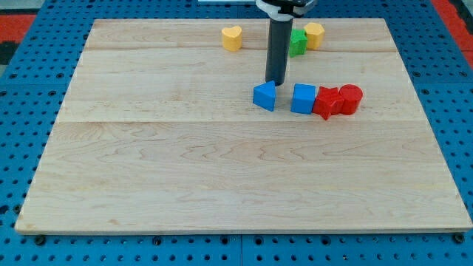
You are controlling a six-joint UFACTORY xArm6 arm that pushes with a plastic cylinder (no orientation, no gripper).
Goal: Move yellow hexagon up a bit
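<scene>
- The straight dark rod comes down from the view's top, and my tip sits on the pale wooden board — just above the blue triangular block.
- It is a bare rod: nothing to spread or pinch, and it grips nothing.
- The yellow hexagon block lies near the board's top edge, up and right of the tip, touching a green block half hidden behind the rod.
- A yellow heart-shaped block sits well to the left.
- A blue cube, a red star-like block and a red cylinder form a touching row.
</scene>
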